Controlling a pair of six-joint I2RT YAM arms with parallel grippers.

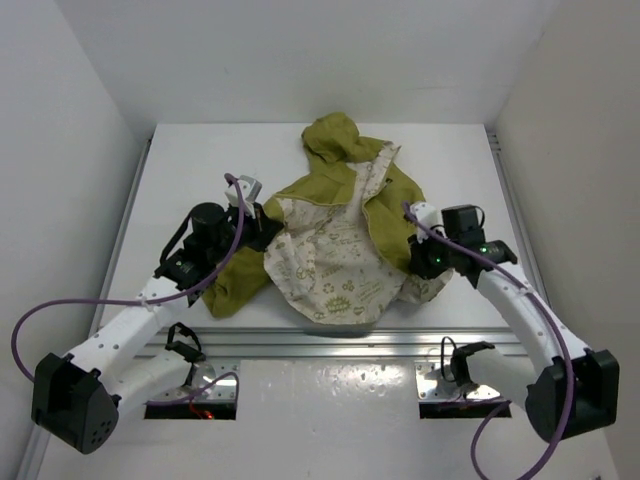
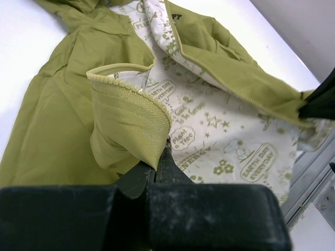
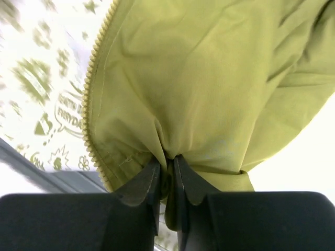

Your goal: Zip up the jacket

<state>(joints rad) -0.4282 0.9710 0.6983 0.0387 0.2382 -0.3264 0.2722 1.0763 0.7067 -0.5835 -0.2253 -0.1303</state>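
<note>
The olive-green jacket (image 1: 390, 195) lies open on the white table (image 1: 190, 170), its cream printed lining (image 1: 330, 265) facing up and its hood (image 1: 335, 135) toward the far side. My left gripper (image 1: 262, 232) is shut on the jacket's left front edge; in the left wrist view the gripper (image 2: 157, 163) pinches the folded-over zipper band (image 2: 131, 112), lifting it high. My right gripper (image 1: 415, 255) is shut on the right front panel; in the right wrist view the gripper (image 3: 167, 163) bunches green fabric (image 3: 209, 78) just beside the zipper teeth (image 3: 89, 104).
An aluminium rail (image 1: 320, 345) runs along the table's near edge, just under the jacket's hem. White walls close in the table on three sides. Purple cables (image 1: 60, 305) loop off both arms.
</note>
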